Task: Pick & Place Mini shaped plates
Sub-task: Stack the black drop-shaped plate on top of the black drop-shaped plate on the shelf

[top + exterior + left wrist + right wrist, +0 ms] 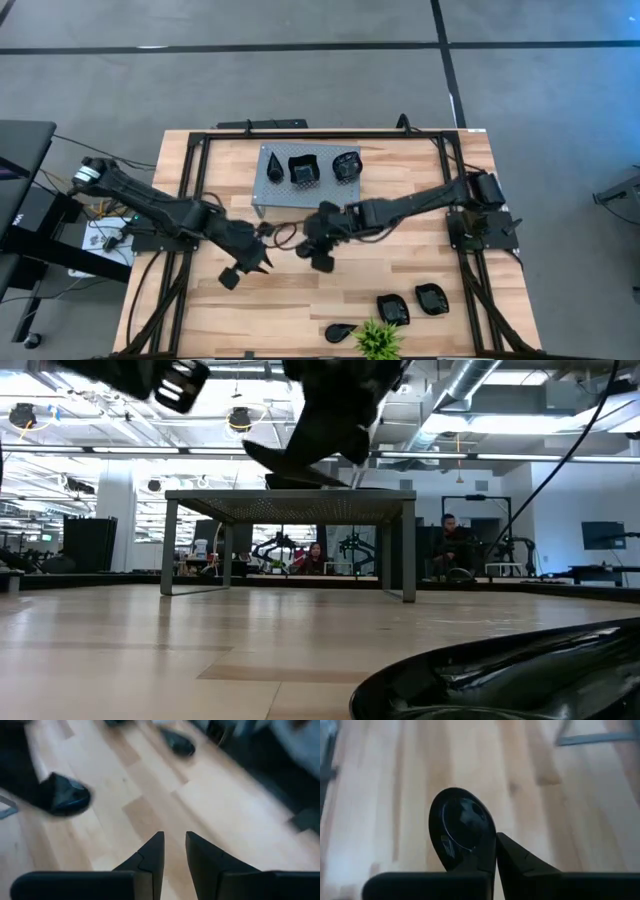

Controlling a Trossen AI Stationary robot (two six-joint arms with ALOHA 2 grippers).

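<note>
High view: the right gripper point(318, 248) is positioned over the middle of the light wooden table point(420, 280), just in front of the grey perforated metal stand point(275, 185). In the right wrist view its dark fingers point(512, 857) are seen closed on the rim of a small glossy black rounded plate point(462, 827), which is held above the boards. Three more black plates point(302, 170) are seen on top of the stand. Three others are seen on the table near its front edge, one of them point(431, 297) well to the right, beside a small green plant point(377, 340). The left gripper point(262, 262) is held over the table just left of the right one; its fingers point(152, 852) are seen slightly apart, with nothing between them.
</note>
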